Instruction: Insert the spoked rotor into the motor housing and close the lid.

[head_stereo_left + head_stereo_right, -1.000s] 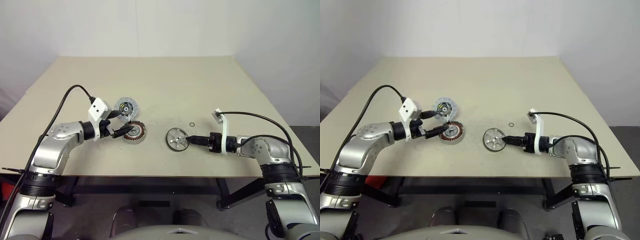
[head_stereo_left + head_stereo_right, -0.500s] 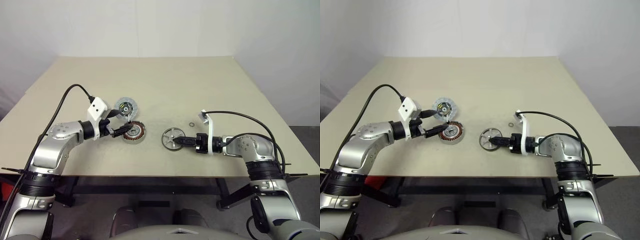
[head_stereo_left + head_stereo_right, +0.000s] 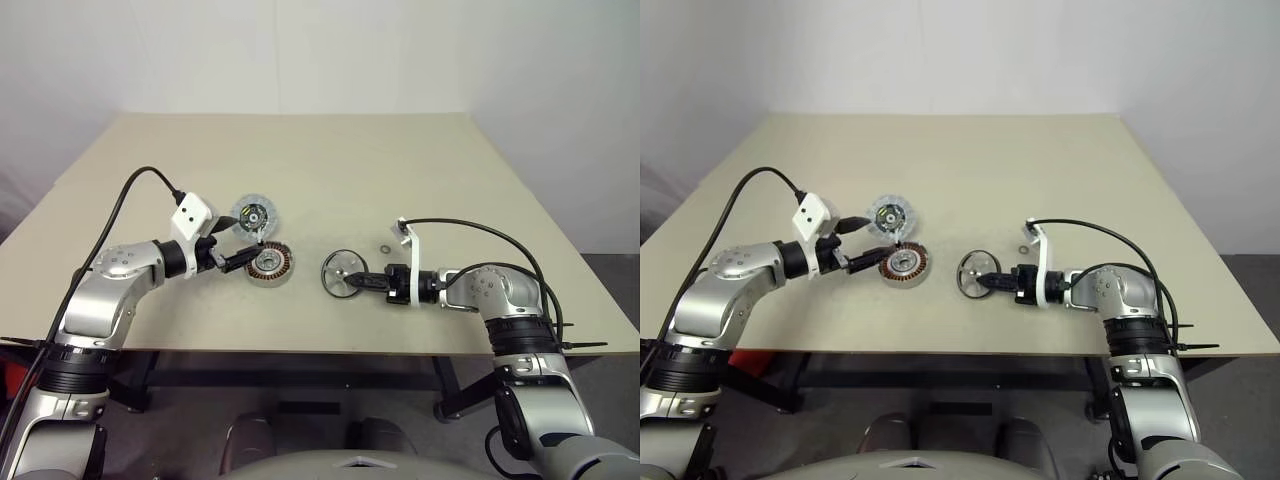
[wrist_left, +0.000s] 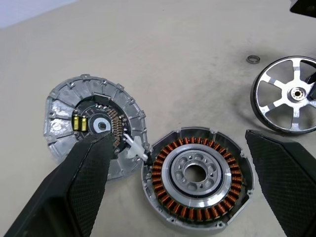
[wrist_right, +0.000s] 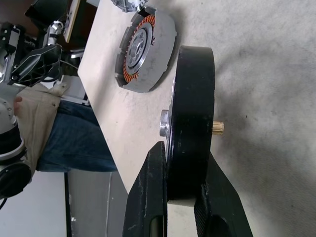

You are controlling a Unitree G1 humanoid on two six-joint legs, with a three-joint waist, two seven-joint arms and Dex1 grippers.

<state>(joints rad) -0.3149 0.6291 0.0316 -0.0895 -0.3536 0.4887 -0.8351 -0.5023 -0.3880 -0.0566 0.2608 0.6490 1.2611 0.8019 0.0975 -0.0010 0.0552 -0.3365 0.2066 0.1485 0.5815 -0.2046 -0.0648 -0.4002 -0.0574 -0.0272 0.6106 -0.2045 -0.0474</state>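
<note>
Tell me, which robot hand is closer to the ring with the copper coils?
Left. The left gripper hovers above and left of the housing, jaws open. The right gripper is off to its right, clamping the rotor.

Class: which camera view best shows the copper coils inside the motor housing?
The left wrist view: the motor housing lies face-up and close, its copper coil ring plain. The eye views show it small on the table; the right wrist view shows it obliquely beyond the spoked rotor.

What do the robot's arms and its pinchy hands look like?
Both arms are shiny silver metal with black joints. Each wrist wears a white bracket with a black cable looping back. The left gripper and right gripper each have two black, textured fingers.
</note>
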